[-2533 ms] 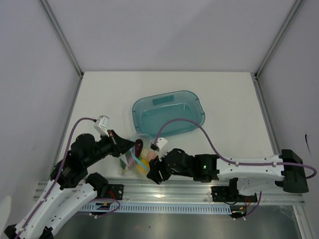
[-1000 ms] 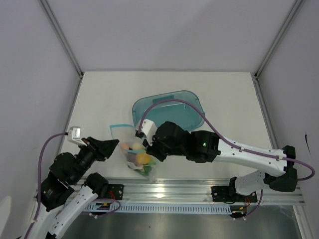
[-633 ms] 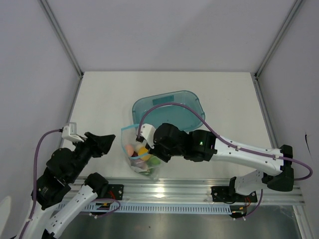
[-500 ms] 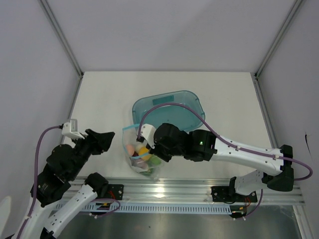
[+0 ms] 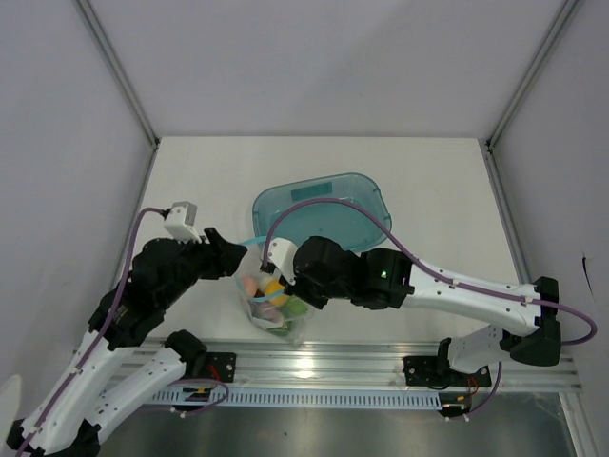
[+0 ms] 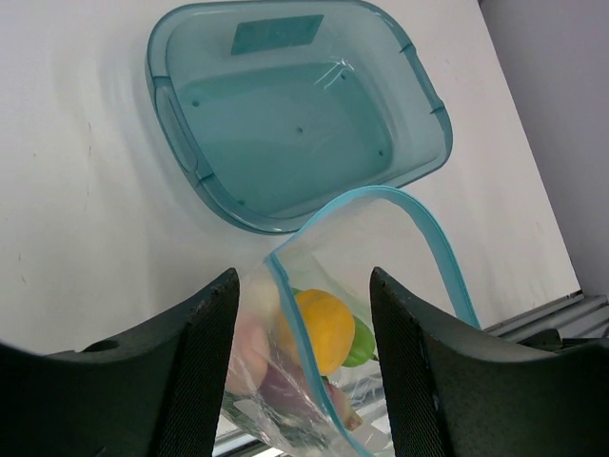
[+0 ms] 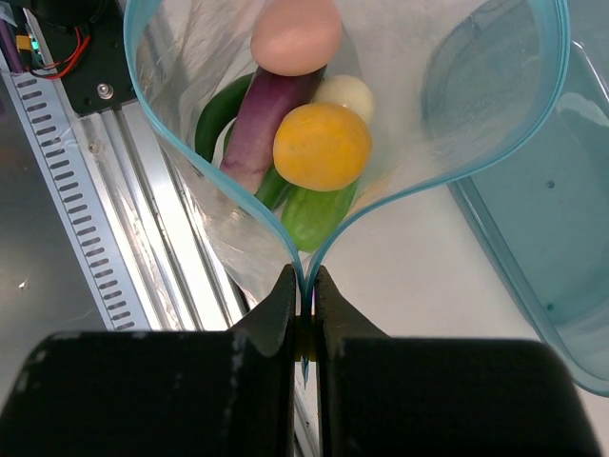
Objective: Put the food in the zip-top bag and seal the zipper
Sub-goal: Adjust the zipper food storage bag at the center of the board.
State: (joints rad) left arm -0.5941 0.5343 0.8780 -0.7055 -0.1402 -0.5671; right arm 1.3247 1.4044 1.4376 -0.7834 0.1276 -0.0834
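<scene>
We see the zip-top bag [image 5: 271, 309] standing up by the near edge of the surface [image 5: 428, 181], a little left of the middle of that edge, with its mouth turned upward and spread into a wide loop. We cannot tell whether its bottom rests on the surface. The right arm [image 5: 457, 295] reaches across from the right, and its jaws are pressed fully together on the zipper [image 6: 442, 259], pinching the point where the two sides of the teal strip meet at one end of the mouth. All the food lies inside the bag: the pink ball [image 7: 296, 36] on top, the purple eggplant [image 7: 271, 119] slanting beneath it, the orange-yellow ball [image 7: 322, 146] beside the cream egg [image 7: 347, 95], the bright green chunk [image 7: 319, 214] lowest, and the dark green long vegetable [image 7: 221, 112] along the eggplant's side. The left arm [image 5: 157, 281] comes in from the left edge, and its jaws stand well apart and hold nothing. Its fingers [image 6: 195, 371] straddle the opposite end of the bag's mouth, with the strip's end between them; we cannot tell whether either pad touches the plastic. The translucent teal tray [image 6: 285, 133] sits just behind the bag, toward the middle of the surface.
</scene>
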